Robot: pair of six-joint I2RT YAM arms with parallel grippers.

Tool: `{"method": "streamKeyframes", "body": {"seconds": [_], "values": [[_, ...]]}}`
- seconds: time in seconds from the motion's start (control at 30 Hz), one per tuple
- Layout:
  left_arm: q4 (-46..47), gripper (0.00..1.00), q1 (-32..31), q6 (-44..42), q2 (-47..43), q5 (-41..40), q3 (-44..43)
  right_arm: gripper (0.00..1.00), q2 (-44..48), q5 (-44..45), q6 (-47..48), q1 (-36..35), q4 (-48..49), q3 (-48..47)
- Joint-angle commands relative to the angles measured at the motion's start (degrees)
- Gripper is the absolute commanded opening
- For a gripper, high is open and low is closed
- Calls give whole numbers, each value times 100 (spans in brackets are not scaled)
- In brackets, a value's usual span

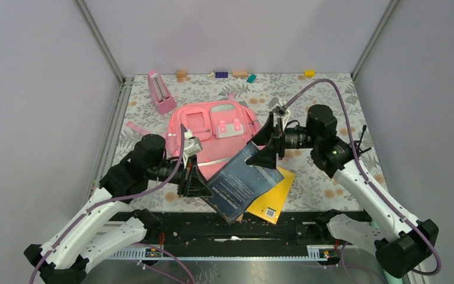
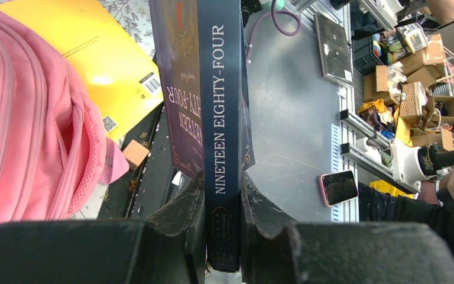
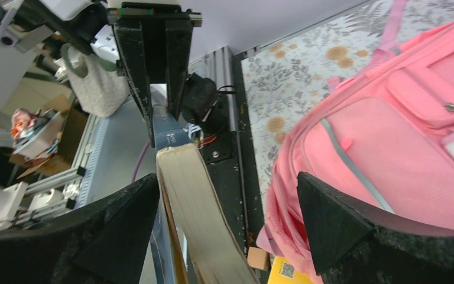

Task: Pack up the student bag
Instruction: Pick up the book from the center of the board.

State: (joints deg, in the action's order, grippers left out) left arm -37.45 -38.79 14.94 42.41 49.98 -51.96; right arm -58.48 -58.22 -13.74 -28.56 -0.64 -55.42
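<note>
Clamping the book (image 2: 220, 89), left end effector (image 2: 222, 184) grips its lower spine; right end effector (image 3: 227, 183) gapes.

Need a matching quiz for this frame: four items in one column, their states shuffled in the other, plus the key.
Items:
1. dark blue book
2. yellow book
3. student bag
4. right gripper

States:
A. jaws wide open, gripping nothing
B. lying front side up
C. clamped at the spine by the left gripper
D. lying flat, partly covered by another book in the top view

Pairs: 1-C, 2-D, 3-B, 4-A
</note>
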Motion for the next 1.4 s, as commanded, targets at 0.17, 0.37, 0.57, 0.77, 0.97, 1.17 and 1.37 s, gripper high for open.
{"method": "streamKeyframes", "body": {"seconds": [0.17, 0.37, 0.57, 0.77, 0.97, 1.17, 1.37], "values": [[1029, 0, 7, -220, -113, 319, -441, 80, -129, -926, -366, -255, 485, 68], [1025, 0, 4, -378, -39, -102, -475, 41, 206, -1103, -839, -251, 909, 367], [931, 49, -6, -796, -31, -1590, -188, 0, 456, -53, -723, -230, 285, 254], [2068, 99, -98, -271, 69, -2959, 846, 0, 866, 1750, -1000, 343, -422, 258], [3170, 99, -863, -187, 551, -4183, 1405, 0, 1309, 2871, -1212, 1378, -1254, 455], [3490, 99, -1920, -1153, 1716, -6086, 1372, 0, 1791, 3536, -1212, 2105, -1803, 804], [4447, 99, -2365, -1248, 2367, -6480, 1473, 0, 2159, 3814, -1144, 2222, -2017, 1004]]}}
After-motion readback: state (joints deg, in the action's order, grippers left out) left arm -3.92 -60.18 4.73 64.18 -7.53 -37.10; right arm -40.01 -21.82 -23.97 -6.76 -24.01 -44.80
